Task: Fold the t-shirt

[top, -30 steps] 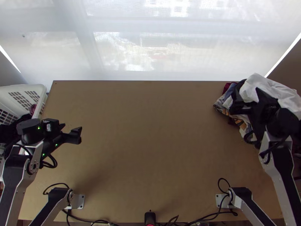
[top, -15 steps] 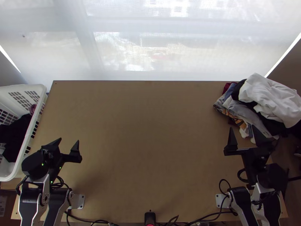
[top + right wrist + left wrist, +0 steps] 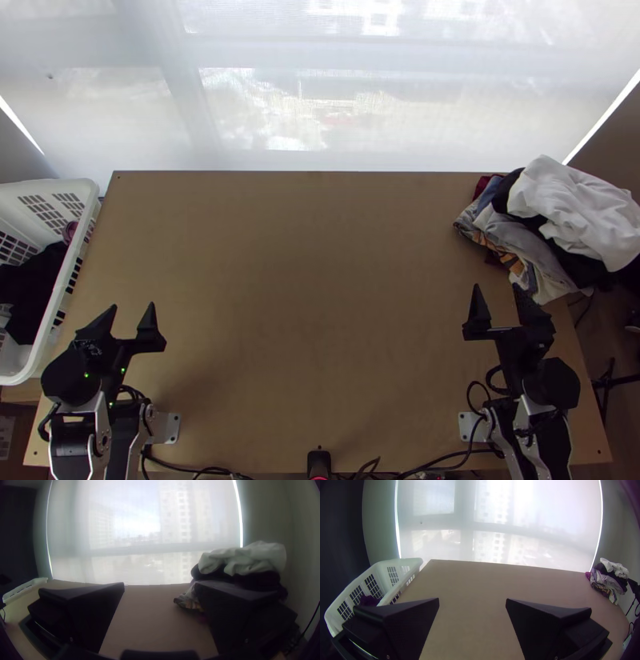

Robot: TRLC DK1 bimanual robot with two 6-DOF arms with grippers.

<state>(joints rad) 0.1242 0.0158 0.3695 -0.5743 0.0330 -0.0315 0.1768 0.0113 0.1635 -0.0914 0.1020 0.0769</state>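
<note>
T-shirt: probably one piece in the heap of clothes [image 3: 524, 240] at the far right corner of the table [image 3: 304, 280], bunched beneath a white garment [image 3: 572, 212], or perhaps among the dark cloth [image 3: 32, 292] in the white basket [image 3: 56, 186] at the left edge. Impossible to single out with certainty.

Drawn back from over the heap within the last second: the right gripper [image 3: 497, 286], now nearer to its base and near the heap's front edge, with fingers wide apart and nothing between them. Pulled in likewise from beside the basket: the left gripper [image 3: 133, 306], now closer to its own base, also released and without cloth. Both pointing towards the far edge, in nearly mirrored poses. No visible shift in heap or basket since the middle of that retreat.

For the task, seems to mean a pause between handling steps, with no fold in hand: perhaps just after setting a piece aside, perhaps just before fetching one. If still to be folded, calls for lifting one shirt free, laying it mid-table and spreading it flat before any crease. Could go wrong by pinching several layers at once and dragging neighbouring clothes along, or by toppling the loose white garment.
</note>
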